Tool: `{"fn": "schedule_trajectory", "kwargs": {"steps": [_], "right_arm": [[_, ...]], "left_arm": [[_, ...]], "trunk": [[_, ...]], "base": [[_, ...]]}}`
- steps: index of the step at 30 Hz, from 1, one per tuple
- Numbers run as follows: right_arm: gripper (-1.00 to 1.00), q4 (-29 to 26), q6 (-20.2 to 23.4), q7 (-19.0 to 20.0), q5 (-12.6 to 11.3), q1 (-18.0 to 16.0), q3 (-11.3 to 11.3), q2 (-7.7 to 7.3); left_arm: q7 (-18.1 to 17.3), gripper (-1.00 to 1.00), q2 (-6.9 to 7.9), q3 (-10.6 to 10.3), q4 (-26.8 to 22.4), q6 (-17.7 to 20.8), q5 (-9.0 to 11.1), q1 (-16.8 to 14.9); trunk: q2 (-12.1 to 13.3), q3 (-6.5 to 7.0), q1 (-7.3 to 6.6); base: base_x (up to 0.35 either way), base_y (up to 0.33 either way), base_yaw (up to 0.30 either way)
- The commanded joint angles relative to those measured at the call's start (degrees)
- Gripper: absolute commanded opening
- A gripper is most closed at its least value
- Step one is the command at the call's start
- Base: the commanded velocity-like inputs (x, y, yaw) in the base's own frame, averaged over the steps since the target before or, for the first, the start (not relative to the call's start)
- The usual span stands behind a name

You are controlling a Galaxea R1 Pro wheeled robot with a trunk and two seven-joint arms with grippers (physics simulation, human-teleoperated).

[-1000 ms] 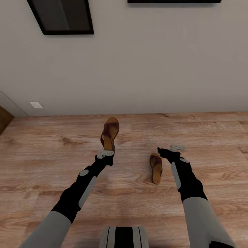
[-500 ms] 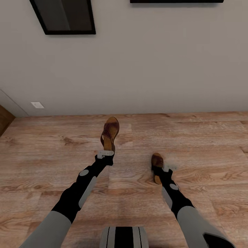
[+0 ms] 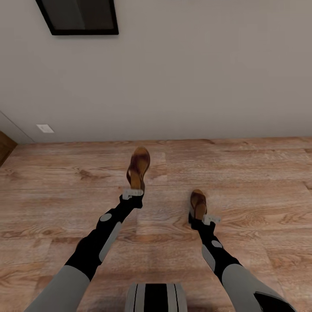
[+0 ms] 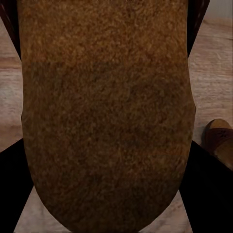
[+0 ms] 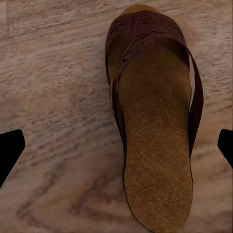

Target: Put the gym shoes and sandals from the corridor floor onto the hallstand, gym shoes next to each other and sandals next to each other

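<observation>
While floor-bound, brown strapped sandal [image 5: 153, 116] shows tan insole.

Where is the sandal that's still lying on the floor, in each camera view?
Head view: the floor sandal lies right of centre, just beyond the right hand.
Left wrist view: its toe end shows at the frame edge, beside the held sandal.
Right wrist view: centre frame.
Shared landmark: the wood-plank floor.

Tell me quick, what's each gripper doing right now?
Left gripper: shut on a sandal, lifted off the floor.
Right gripper: open, over the other sandal on the floor.
</observation>
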Motion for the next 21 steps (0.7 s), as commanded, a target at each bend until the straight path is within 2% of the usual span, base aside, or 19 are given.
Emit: {"fn": "schedule_trajectory", "kwargs": {"steps": [1, 9, 15, 21], "right_arm": [[1.0, 0.1, -0.2, 0.0, 0.1, 0.0, -0.2, 0.02], [1.0, 0.2, -0.2, 0.0, 0.1, -0.1, -0.2, 0.01], [1.0, 0.2, -0.2, 0.0, 0.1, 0.0, -0.2, 0.03], [1.0, 0.2, -0.2, -0.1, 0.1, 0.0, -0.2, 0.04]], "left_arm": [[-0.2, -1.0, 0.01, 0.0, -0.1, 0.4, 0.6, 0.0], [-0.2, -1.0, 0.03, 0.1, -0.1, 0.4, 0.6, 0.0], [-0.2, -1.0, 0.04, 0.1, -0.1, 0.4, 0.6, 0.0], [-0.2, -1.0, 0.04, 0.1, -0.1, 0.4, 0.6, 0.0]], "trunk": [[0.0, -0.35, 0.01], [-0.1, -2.86, 0.22], [-0.1, -3.27, 0.22], [-0.1, -3.34, 0.22]], "base": [[0.0, 0.0, 0.0], [0.0, 0.0, -0.015], [0.0, 0.0, -0.11], [0.0, 0.0, -0.024]]}}
